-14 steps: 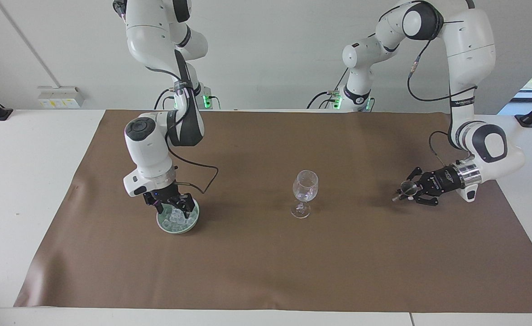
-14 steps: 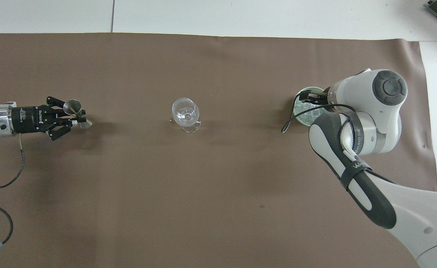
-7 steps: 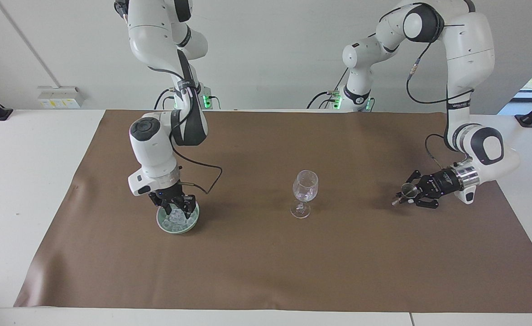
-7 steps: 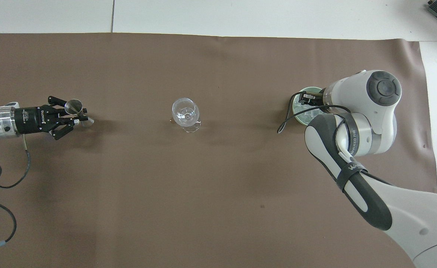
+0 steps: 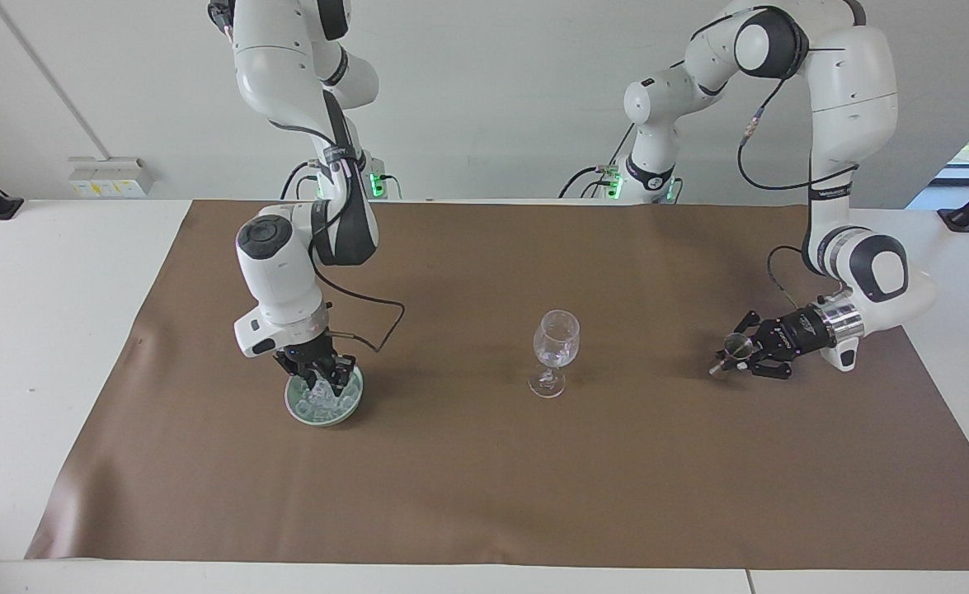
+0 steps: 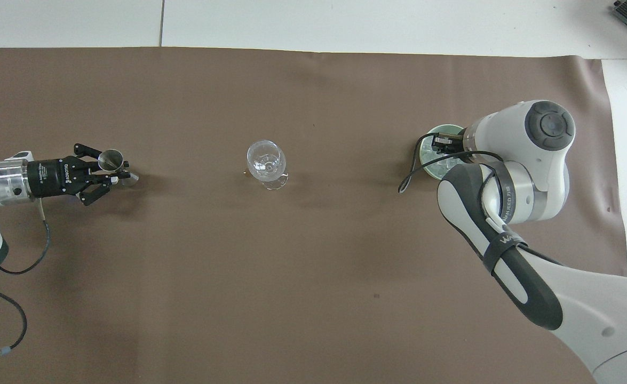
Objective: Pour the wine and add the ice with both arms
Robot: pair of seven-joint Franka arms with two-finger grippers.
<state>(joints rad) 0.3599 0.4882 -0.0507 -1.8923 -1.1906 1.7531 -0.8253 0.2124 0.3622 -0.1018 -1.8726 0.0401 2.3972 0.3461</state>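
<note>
My right hand (image 5: 323,381) is down in the green bowl (image 5: 352,406) of ice (image 5: 319,401), 9 o'clock of the wine glass (image 5: 556,340); its grasp I cannot tell | left hand (image 5: 731,356) clenched on metal jigger (image 5: 737,344), kept upright for pouring.

right hand (image 5: 325,381): fingertips sunk among the ice (image 5: 322,403) at lower left of the facing view; whether a cube is pinched cannot be told.
right hand, overhead view: mostly hidden under the arm's own white wrist at right of frame.
green bowl (image 6: 435,133): much of it and the ice in it show past that wrist.
left hand (image 5: 736,356): clamped on a small metal measuring cup (image 5: 736,345); its contents are too small to tell.
left arm: cut off by the overhead view's left edge.
wine glass (image 5: 556,341): contents unclear.
</note>
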